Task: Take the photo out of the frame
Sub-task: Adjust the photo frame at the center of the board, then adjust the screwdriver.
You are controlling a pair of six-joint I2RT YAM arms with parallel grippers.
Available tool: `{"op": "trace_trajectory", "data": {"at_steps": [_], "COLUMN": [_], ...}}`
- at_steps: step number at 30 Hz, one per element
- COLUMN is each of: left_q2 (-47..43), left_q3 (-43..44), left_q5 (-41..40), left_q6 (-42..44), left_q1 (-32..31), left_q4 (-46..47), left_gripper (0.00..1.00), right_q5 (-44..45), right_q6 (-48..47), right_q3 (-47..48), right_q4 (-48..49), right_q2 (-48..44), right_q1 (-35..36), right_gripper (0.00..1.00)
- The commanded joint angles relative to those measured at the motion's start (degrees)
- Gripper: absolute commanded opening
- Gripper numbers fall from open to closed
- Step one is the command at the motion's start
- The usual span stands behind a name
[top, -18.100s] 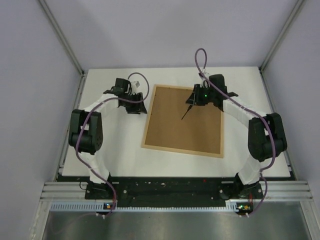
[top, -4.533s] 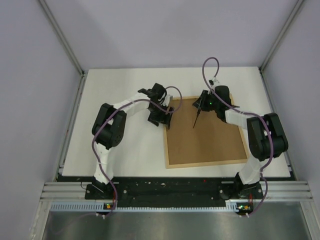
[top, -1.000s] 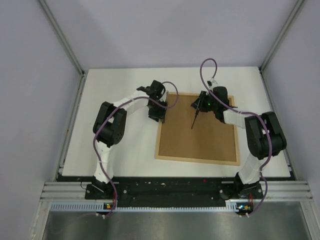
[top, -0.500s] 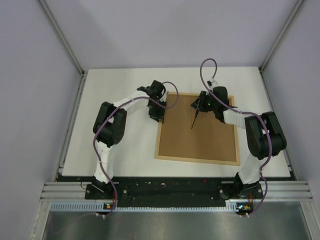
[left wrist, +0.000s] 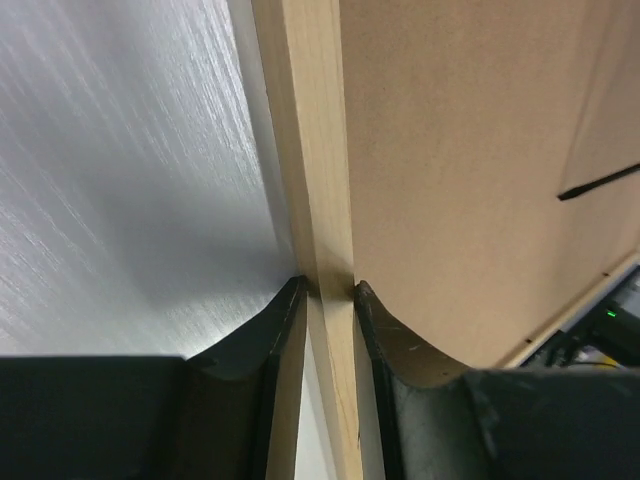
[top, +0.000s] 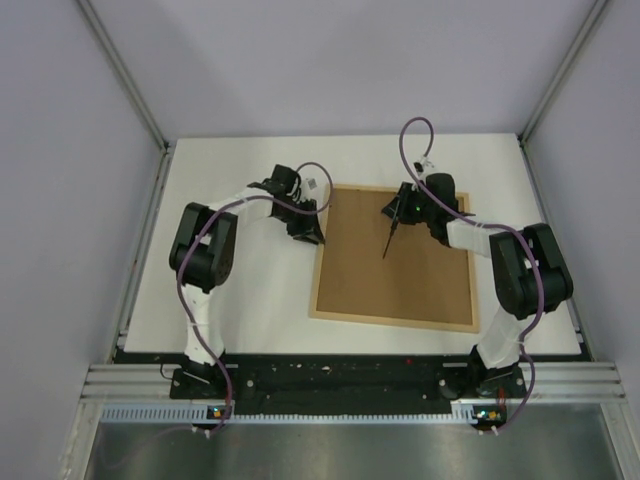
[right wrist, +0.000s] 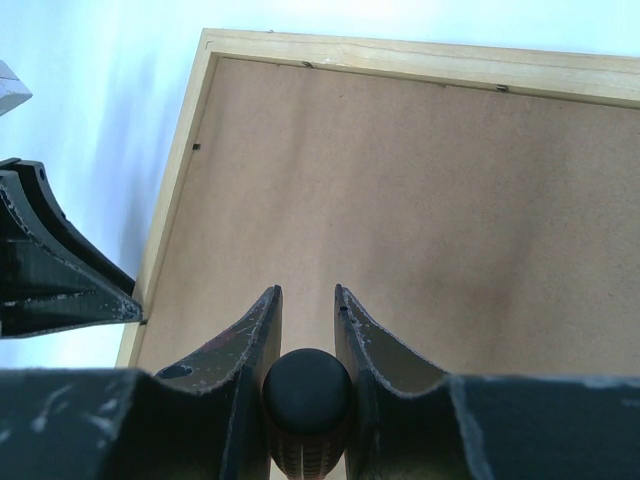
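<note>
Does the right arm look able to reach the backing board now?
Likely yes: the backing board lies uncovered in the frame, right claw holding a tool over it; left claw only pinches its rim.

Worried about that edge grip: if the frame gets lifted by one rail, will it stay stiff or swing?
Probably stiff: the frame has a solid-looking wood rail. Pinched at one side by the left gripper, it would likely droop and swing. Lying flat on the smooth table, it should slide easily.

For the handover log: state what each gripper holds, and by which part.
The left gripper pinches the frame by its left rim; the right gripper holds a thin tool by its round black handle.
</note>
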Motion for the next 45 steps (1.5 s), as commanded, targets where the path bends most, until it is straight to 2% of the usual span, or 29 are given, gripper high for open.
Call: {"op": "trace_trajectory", "data": {"at_steps": [1, 7, 8, 10, 14, 16, 22, 26, 32, 38, 42, 45], "left_q2": [-4.5, -4.5, -4.8, -5.5, -8.8, -9.9, -6.9, -5.4, -4.4, -3.4, -3.3, -2.9], "left_q3": [-4.2, -5.3, -4.1, -1.8, 3.3, 6.3, 12.7, 11.8, 10.7, 10.2, 10.0, 10.0], "left_q5": [14.4, 16.8, 16.3, 15.0, 13.7, 14.8, 31.3, 36.2, 39.8, 41.4, 41.6, 41.9], "left_q6": [-4.0, -6.3, -6.2, -5.3, -2.1, -0.7, -5.7, -9.0, -14.4, -18.5, -19.9, -22.2], "left_q1": [1.9, 2.2, 2.4, 3.0, 4.2, 4.2, 2.8, -0.2, -3.7, -5.9, -7.1, -7.3], "left_q4": [12.6, 15.2, 14.4, 12.3, 9.9, 9.5, 16.4, 21.9, 28.5, 32.7, 34.2, 36.3], "left_gripper": [0.00, 0.00, 0.03, 0.25, 0.36, 0.48, 0.59, 0.61, 0.62, 0.63, 0.58, 0.48], "right_q5": [0.5, -0.5, -1.0, -3.6, -9.9, -12.8, -23.2, -28.1, -29.9, -30.0, -30.5, -30.8], "right_q6": [-1.3, -0.9, -1.0, -0.4, 1.5, 3.2, 13.9, 22.3, 30.8, 35.2, 36.5, 39.7], "right_q3": [0.8, 1.8, 2.1, 3.7, 9.0, 11.8, 17.1, 17.5, 14.8, 12.5, 11.5, 9.7], "right_q4": [1.1, 0.0, -0.3, -1.9, -5.9, -7.1, -4.2, 2.5, 12.6, 18.7, 20.8, 26.0], "right_q2": [-0.9, -1.4, -1.7, -2.2, -2.4, -2.3, 0.3, 0.7, -0.4, -1.7, -2.4, -2.8], "right_q1": [0.1, 0.1, 0.0, 0.0, 0.0, -0.2, -1.1, -1.2, -2.2, -3.1, -3.2, -3.5], "right_gripper": [0.00, 0.00, 0.00, 0.00, 0.00, 0.00, 0.00, 0.00, 0.00, 0.00, 0.00, 0.00]}}
